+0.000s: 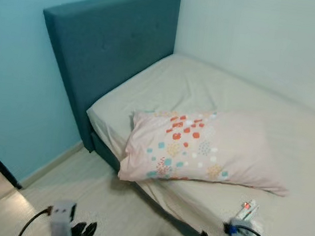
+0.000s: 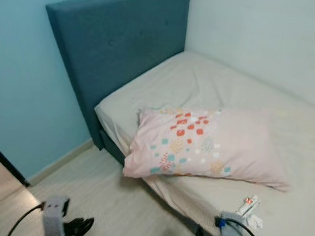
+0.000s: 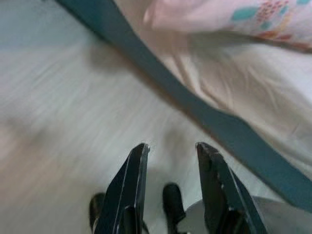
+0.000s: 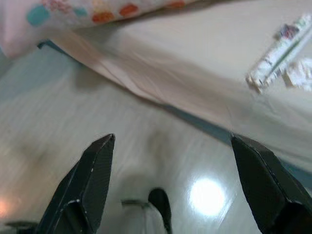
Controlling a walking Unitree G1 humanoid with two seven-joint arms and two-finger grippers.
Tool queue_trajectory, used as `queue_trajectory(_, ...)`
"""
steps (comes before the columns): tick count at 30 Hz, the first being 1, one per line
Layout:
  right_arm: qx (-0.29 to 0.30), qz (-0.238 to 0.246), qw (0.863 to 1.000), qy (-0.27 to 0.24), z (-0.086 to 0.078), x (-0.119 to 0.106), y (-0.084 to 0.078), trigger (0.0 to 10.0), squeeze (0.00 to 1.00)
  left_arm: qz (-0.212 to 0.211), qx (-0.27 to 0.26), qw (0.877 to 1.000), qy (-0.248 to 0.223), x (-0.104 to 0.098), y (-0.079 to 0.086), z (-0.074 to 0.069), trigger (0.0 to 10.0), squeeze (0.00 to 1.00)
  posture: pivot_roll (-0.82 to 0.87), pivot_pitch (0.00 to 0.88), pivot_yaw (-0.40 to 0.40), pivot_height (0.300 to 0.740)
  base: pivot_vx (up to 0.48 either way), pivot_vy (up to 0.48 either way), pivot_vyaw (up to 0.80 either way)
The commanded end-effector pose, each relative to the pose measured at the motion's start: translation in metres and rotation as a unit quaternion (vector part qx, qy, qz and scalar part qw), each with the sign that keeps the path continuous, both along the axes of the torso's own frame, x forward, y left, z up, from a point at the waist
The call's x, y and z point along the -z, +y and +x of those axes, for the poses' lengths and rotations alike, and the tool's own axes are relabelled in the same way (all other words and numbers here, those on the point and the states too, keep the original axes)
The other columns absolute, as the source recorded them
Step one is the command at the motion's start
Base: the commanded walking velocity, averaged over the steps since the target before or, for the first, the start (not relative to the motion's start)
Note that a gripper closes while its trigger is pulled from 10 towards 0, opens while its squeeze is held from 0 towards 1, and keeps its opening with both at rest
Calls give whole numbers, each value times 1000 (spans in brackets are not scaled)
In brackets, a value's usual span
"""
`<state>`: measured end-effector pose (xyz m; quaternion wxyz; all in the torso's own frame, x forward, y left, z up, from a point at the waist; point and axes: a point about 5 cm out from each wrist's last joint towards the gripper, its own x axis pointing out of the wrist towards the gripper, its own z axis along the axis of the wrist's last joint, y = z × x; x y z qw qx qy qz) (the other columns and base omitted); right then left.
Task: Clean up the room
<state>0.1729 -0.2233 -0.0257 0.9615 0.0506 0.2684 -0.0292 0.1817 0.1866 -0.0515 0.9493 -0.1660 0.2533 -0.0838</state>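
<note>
Outstanding: pillow point(image 1: 199, 149) askew at the bed point(image 1: 309, 142) edge, what looks like a small tube point(image 4: 278, 48) on the sheet; left gripper point(image 3: 170, 156) and right gripper point(image 4: 170, 146) both spread, empty, over the floor point(image 1: 101, 203).

- A bed point(image 1: 292, 140) with a pale beige sheet stands in the corner of the room.
- Its teal padded headboard point(image 1: 111, 46) is against a light blue wall point(image 1: 13, 71).
- The wall point(image 1: 265, 36) along the bed's far side is whitish.
- The floor point(image 1: 117, 211) is pale wood-look and has a soft glare.
</note>
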Motion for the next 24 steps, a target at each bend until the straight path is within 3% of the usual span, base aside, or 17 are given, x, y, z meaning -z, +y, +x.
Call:
queue_trajectory(1,-3,24,999,-22,2,-6,3,10000,0,-4,1,1000,-21,-6,4,-1,10000,0,-148,129,28,740,0,0,0)
queue_trajectory(5,13,35,999,-37,7,-5,2,10000,0,-18,5,999,-40,-8,-8,2,10000,0,-143,126,22,740,0,0,0)
queue_trajectory(8,-10,36,998,-43,18,-6,10,10000,0,-31,-9,999,-40,-8,-15,14,10000,0,-152,126,25,740,0,0,0)
queue_trajectory(9,-31,36,998,-45,29,-6,16,10000,0,-43,-17,998,-36,-9,-22,24,10000,0,-159,123,23,740,0,0,0)
queue_trajectory(12,-26,45,998,-32,34,-2,19,10000,0,-48,-12,998,-30,-9,-25,29,10000,0,-153,117,20,740,0,0,0)
queue_trajectory(24,7,57,998,4,35,14,17,10000,0,-60,-49,997,19,4,-23,26,10000,0,-155,104,17,740,0,0,0)
